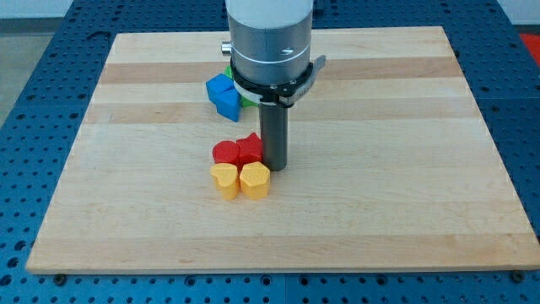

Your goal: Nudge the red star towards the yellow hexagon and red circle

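A pale wooden tabletop [380, 211] with lengthwise grain stripes fills most of the frame, lying on a blue perforated surface [34, 101]. Left of centre, a yellow heart block [224, 180] sits low. Toward the upper middle, a blue block [224, 95] touches a partly hidden green block [246, 100].

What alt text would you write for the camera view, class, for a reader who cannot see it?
My tip presses the red star's right side, crowding it against the red circle, above the yellow hexagon and a yellow heart; blue blocks sit behind.

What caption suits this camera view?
My tip presses the red star against the red circle, above the yellow hexagon.
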You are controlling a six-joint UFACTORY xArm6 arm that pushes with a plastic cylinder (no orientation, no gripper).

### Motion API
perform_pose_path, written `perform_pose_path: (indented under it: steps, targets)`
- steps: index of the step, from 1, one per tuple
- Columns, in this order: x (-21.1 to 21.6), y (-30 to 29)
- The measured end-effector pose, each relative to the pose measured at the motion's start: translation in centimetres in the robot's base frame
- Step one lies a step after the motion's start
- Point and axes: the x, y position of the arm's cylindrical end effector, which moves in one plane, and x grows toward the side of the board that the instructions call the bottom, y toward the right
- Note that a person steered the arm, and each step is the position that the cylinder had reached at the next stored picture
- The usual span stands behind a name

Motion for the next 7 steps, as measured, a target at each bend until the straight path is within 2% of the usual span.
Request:
perform_pose_path:
  steps: [2, 4, 7]
  targets:
    - [-5.9, 4.1]
    - [-5.3, -0.4]
    - [-3.3, -1.5]
